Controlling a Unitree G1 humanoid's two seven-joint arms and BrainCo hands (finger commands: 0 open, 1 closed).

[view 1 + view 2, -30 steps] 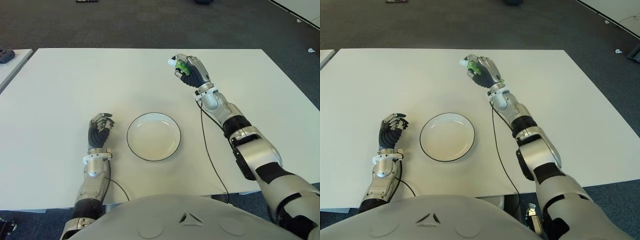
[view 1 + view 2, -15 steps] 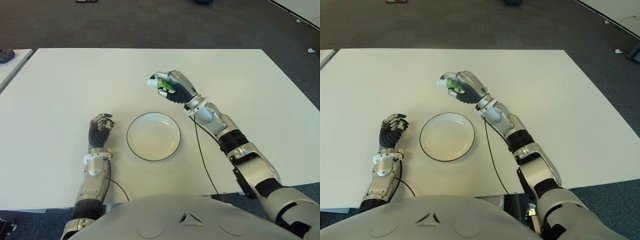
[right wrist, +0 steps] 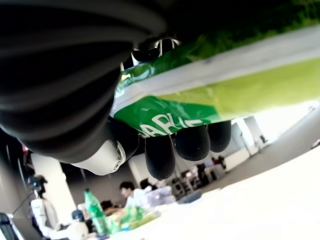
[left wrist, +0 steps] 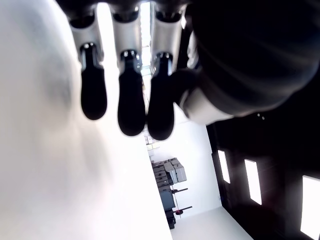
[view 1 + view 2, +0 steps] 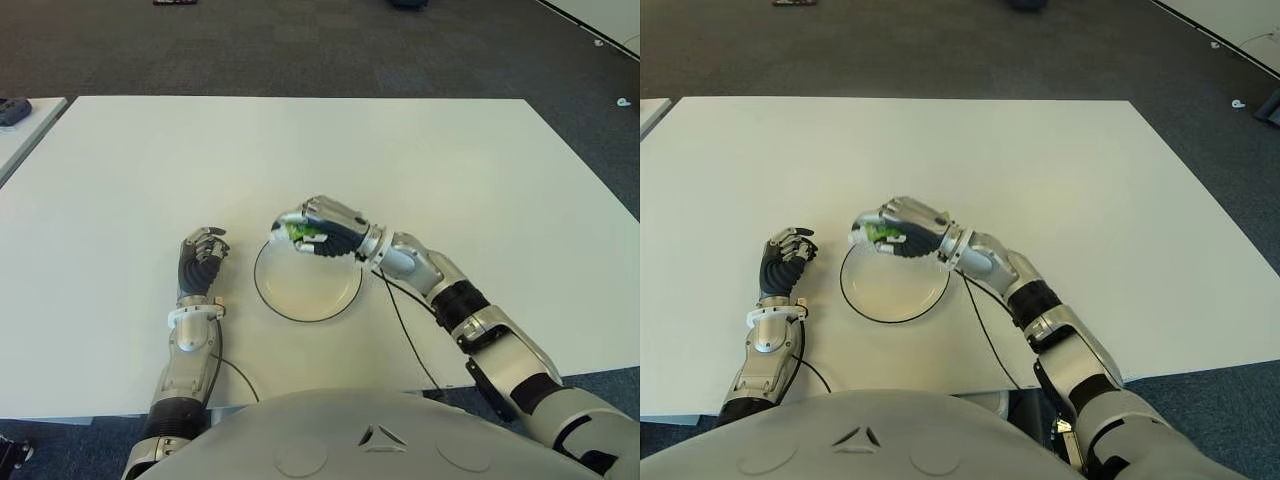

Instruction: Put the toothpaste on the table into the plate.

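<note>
So the toothpaste (image 5: 300, 232) is wrapped in the curled fingers (image 3: 175, 145) of the right hand (image 5: 322, 227), over the plate's (image 5: 340, 296) far-left rim, long axis roughly level, cap toward the desk's (image 5: 480, 170) left edge. The left hand (image 5: 200, 258), fingers curled on nothing, is seen left of the plate.

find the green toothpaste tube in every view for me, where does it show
Left eye view: green toothpaste tube in the right hand, over the far left rim of the round white plate.
Right eye view: same grasp, at the plate's far left rim.
Left wrist view: not in it.
Right wrist view: fills the upper part, close up, black fingers curled around it.
Shared landmark: the plate, in both eye views.
</note>
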